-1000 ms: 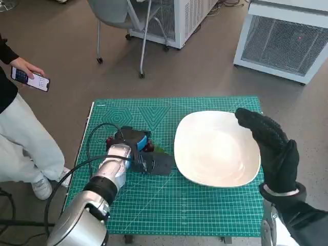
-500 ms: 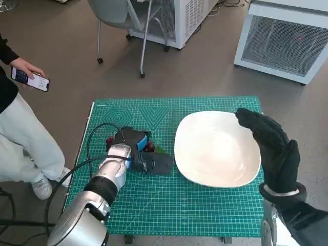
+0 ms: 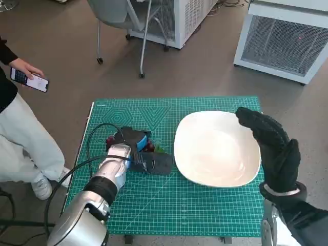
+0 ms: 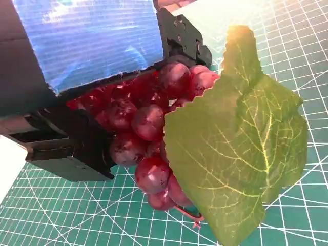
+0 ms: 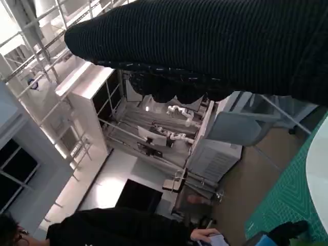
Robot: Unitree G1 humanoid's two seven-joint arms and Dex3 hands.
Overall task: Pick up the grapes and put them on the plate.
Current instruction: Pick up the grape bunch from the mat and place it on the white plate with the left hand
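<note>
1. The left hand [image 3: 137,149] is seen lying low on the green cutting mat [image 3: 169,210], its blue-taped back turned up and its black fingers [image 4: 77,148] reaching toward the plate.
2. The grapes [image 4: 148,123] are found directly under and against this hand: in the left wrist view the red cluster is tucked beneath the taped back and pressed between black finger parts on either side.
3. Whether the cluster is firmly gripped or only enclosed cannot be told; contact with the fingers is plain, and the bunch appears to lie on the mat.
4. A green leaf [image 4: 241,148] attached to the bunch is spread out beyond the fingers, over the mat.
5. In the head view only a few red grapes and a sliver of leaf are visible at the hand's edges.
6. The white plate [image 3: 218,148] is placed just beyond the left hand's fingertips, near but apart from the grapes, and nothing is seen on it.
7. The right hand [image 3: 271,148], in its black knitted glove, is held raised over the plate's far rim, fingers slightly curved and together, with nothing in it.
8. Farther out from the left hand, beside the table, a person [image 3: 23,128] is seen holding a phone [image 3: 29,80].
9. A chair [image 3: 125,20] and white cabinets [image 3: 287,41] stand on the floor beyond the table.
</note>
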